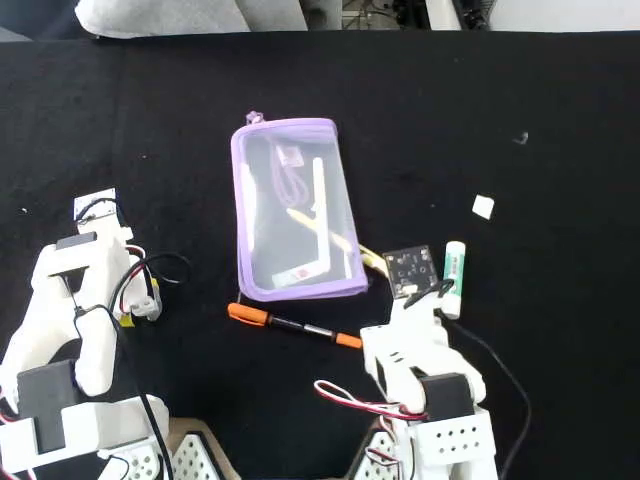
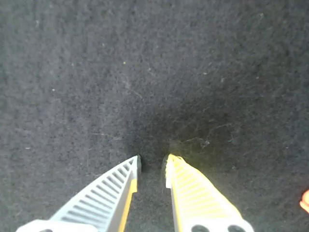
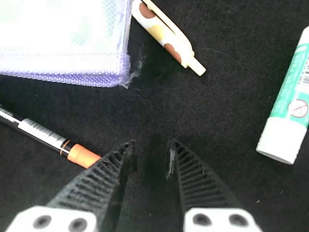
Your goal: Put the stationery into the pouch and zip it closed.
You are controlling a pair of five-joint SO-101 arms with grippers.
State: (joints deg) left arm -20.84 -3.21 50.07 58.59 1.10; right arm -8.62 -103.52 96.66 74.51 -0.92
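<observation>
Our left gripper (image 2: 152,163) and right gripper (image 3: 150,149) sit slightly parted and empty over the bench (image 1: 520,80). The purple pouch (image 1: 241,215) lies flat mid-bench. It looks soft and likely to buckle, so we'd pinch its zip edge. The orange-capped marker (image 1: 293,326) just beside it looks light and prone to rolling, so we'd grip it mid-barrel.

A black, felt-like cloth (image 1: 560,90) covers the whole table. Beyond its far edge, at about 11 o'clock from the table's middle, lies a bundle of pale grey fabric (image 1: 160,15). A tiny pale speck (image 1: 520,138) sits on the cloth at about 2 o'clock.
</observation>
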